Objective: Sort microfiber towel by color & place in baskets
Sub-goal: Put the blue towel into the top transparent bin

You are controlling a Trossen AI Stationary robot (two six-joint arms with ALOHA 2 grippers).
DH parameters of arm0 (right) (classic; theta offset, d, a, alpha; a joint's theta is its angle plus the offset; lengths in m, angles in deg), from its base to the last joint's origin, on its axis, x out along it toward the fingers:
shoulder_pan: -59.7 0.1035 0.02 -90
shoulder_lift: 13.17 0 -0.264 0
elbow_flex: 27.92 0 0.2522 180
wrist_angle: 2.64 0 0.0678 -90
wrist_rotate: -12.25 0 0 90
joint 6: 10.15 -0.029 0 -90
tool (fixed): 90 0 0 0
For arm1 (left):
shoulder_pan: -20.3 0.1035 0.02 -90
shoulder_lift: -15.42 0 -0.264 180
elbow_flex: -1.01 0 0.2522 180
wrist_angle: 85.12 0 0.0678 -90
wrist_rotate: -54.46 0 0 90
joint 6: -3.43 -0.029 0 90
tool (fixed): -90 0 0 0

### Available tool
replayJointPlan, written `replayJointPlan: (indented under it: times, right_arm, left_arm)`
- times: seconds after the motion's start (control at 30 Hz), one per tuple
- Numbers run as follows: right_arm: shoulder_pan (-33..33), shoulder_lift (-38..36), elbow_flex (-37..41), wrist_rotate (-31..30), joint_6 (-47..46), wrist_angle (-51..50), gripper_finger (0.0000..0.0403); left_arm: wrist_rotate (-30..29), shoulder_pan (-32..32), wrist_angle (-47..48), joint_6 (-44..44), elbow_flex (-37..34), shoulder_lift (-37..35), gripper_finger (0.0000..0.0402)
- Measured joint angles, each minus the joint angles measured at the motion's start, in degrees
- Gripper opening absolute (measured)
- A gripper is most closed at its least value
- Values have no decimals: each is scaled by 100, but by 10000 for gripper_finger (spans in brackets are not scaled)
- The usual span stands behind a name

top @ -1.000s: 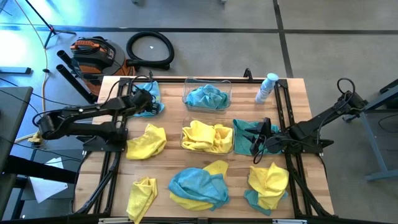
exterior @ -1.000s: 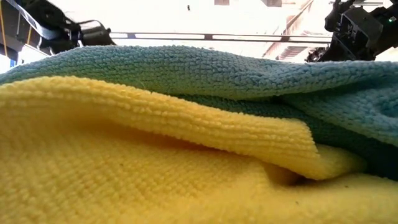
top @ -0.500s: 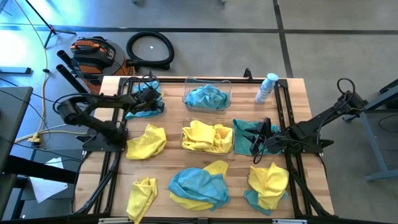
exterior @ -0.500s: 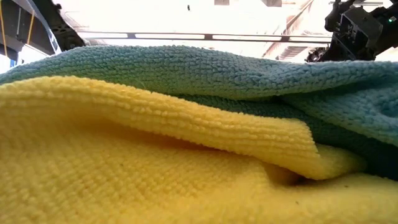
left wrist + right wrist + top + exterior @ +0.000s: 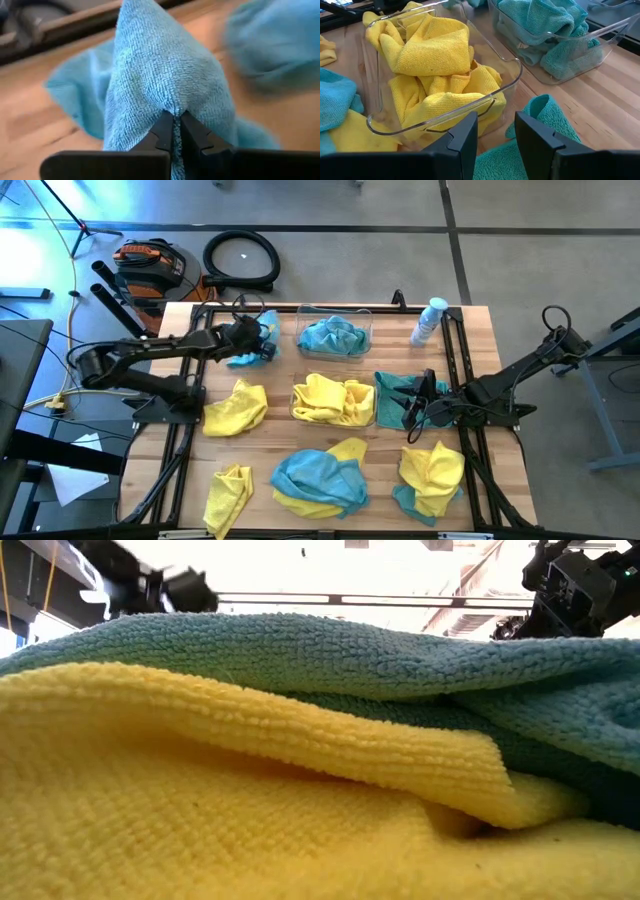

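The left gripper's (image 5: 176, 131) fingers are pinching a fold of a blue towel (image 5: 165, 75) beside the blue basket (image 5: 334, 335); the right gripper's (image 5: 495, 132) fingers are standing spread over another blue towel. Being so thin, that pinch could be slipping, dropping the cloth short.

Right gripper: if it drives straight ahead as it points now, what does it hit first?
Probably the clear basket holding yellow towels. The open right gripper hovers over a teal towel, facing its near wall; depth uncertain.
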Motion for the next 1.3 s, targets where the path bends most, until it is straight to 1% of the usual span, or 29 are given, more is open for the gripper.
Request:
replayJointPlan:
  times: [0.1, 0.17, 0.27, 0.37, 0.47, 0.6, 0.8, 0.97, 1.03, 1.1, 1.17, 1.2, 1.3]
  right_arm:
    - [0, 0, 0, 0, 27, 0, 126]
    - [0, 0, 0, 0, 46, 0, 126]
    - [0, 0, 0, 0, 46, 0, 126]
    - [0, 0, 0, 0, 48, 0, 126]
    - [0, 0, 0, 0, 110, 0, 126]
    - [2, 0, 0, 0, 151, 0, 126]
    - [0, 0, 0, 0, 153, 0, 126]
    - [1, 0, 0, 0, 153, 0, 126]
    - [0, 0, 0, 0, 155, 0, 126]
    - [0, 0, 0, 0, 168, 0, 126]
    - [1, 0, 0, 2, 175, 0, 126]
    - [0, 0, 0, 0, 174, 0, 126]
    - [0, 0, -1, 1, 174, 0, 126]
  left_arm:
    - [-186, -349, 233, -117, 536, -210, 1]
    - [-356, -561, 437, -263, 920, -216, 1]
    - [-351, -793, 533, -528, 1525, -148, 1]
    - [-221, -947, 698, -561, 2110, 25, 1]
    - [-74, -1103, 815, -756, 2724, 308, 1]
    - [-82, -1282, 895, -1130, 3487, 810, 0]
    - [-79, -1274, 910, -1452, 4377, 1720, 0]
    - [358, -1213, 887, -1576, 4883, 2502, 0]
    - [422, -1212, 865, -1769, 5085, 2814, 0]
    - [720, -1190, 809, -1942, 5265, 3099, 0]
    - [1145, -1144, 666, -2062, 5437, 3353, 0]
    - [1246, -1115, 651, -2070, 5517, 3465, 0]
    - [1325, -956, 630, -2067, 5721, 3754, 0]
